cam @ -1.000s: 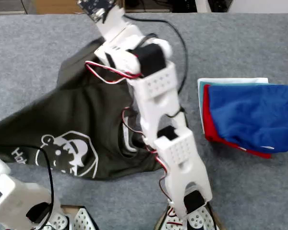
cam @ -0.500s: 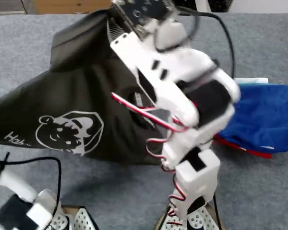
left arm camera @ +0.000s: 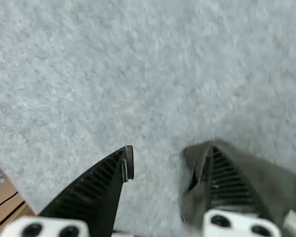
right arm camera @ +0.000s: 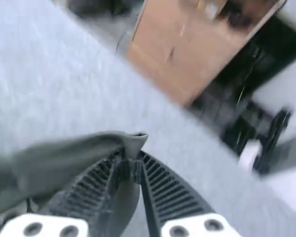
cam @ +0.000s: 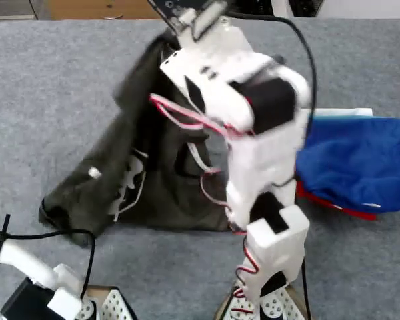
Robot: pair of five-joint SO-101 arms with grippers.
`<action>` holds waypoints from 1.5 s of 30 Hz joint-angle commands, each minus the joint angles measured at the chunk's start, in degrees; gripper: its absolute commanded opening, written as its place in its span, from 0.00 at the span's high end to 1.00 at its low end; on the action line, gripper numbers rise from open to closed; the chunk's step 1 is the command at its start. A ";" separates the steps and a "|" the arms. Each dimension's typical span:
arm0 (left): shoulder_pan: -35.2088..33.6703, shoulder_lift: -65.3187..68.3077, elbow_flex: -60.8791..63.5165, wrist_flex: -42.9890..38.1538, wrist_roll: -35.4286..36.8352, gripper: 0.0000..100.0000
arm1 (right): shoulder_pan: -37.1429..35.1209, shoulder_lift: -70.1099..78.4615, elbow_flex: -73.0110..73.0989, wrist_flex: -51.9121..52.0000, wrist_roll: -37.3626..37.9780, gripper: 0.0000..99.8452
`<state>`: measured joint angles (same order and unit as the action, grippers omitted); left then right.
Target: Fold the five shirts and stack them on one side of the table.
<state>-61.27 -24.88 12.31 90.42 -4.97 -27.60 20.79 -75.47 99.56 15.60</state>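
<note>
A dark green shirt (cam: 137, 167) with a white print hangs bunched from my right gripper (cam: 170, 33), which is raised over the far middle of the table. In the right wrist view that gripper (right arm camera: 136, 148) is shut on a fold of the shirt (right arm camera: 64, 153). The shirt's lower end (cam: 53, 207) rests crumpled on the table at the near left. My left gripper (left arm camera: 167, 148) is open low over the grey table, with a bit of the dark shirt (left arm camera: 256, 173) showing beyond one finger. A folded stack sits at the right with a blue shirt (cam: 357, 163) on top.
Under the blue shirt lie a red one (cam: 333, 203) and a pale one (cam: 320, 115). The grey felt table (cam: 47, 80) stretches bare to the far left. The left arm's base and black cable (cam: 27, 233) sit at the near left corner. Furniture stands beyond the far edge.
The shirt's left corner has dropped free and the spread cloth has collapsed toward the middle. My right arm has lifted its end higher and swung a little right.
</note>
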 commanded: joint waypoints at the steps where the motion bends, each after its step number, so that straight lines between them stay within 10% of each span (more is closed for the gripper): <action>1: -1.05 -1.27 1.05 -4.31 3.25 0.75 | 3.74 4.18 7.25 -2.55 0.88 1.00; 10: 9.85 2.95 4.13 -6.77 8.88 0.75 | 9.63 24.75 13.23 -17.05 0.88 1.00; 29: 41.67 23.25 -3.52 0.26 -3.52 0.80 | 15.87 47.78 -0.57 -27.52 0.88 1.00; 45: 40.97 21.05 10.90 -7.21 -2.37 0.85 | 15.25 52.35 -8.84 -26.02 0.88 1.00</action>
<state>-19.69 -1.14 22.77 83.38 -8.22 -12.48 73.54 -81.27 73.45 16.13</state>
